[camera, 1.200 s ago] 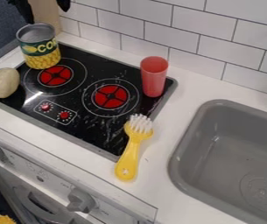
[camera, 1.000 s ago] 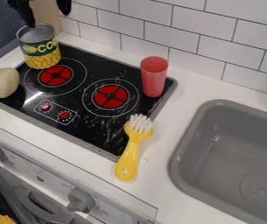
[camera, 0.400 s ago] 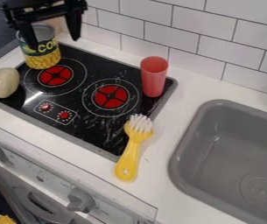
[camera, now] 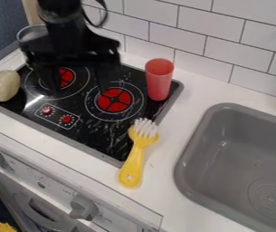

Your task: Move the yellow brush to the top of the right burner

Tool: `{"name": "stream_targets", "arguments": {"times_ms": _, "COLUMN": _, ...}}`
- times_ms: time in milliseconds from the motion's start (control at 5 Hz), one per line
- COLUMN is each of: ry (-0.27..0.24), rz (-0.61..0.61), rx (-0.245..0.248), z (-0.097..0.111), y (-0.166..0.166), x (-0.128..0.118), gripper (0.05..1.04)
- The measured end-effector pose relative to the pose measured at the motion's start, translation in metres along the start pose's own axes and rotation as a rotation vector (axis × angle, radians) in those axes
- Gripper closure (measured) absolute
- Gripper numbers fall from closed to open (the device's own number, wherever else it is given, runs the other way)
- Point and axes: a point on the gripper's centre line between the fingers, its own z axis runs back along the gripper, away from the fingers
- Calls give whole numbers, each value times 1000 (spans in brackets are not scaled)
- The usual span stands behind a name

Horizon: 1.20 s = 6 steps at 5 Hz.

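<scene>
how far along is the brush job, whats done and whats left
Done: nothing of the move yet; the yellow brush lies across the stove's edge, its handle end out over the counter. In hand: nothing; the open pincer hangs above the stove. Left: grip the brush, lift it and set it on the right burner.
</scene>
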Motion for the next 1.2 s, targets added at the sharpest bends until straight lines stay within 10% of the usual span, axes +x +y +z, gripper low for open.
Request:
{"name": "stream_targets", "arguments": {"times_ms": 400, "ry": -13, "rz": -194, "rx": 14, "z": -5, "y": -40, "x": -44, "gripper": 83}}
{"name": "stream_targets", "arguments": {"times_ms": 1200, "ry": 116, "rz": -265, "rx": 97, "z": -68, "y": -63, "x": -60, "gripper": 83}}
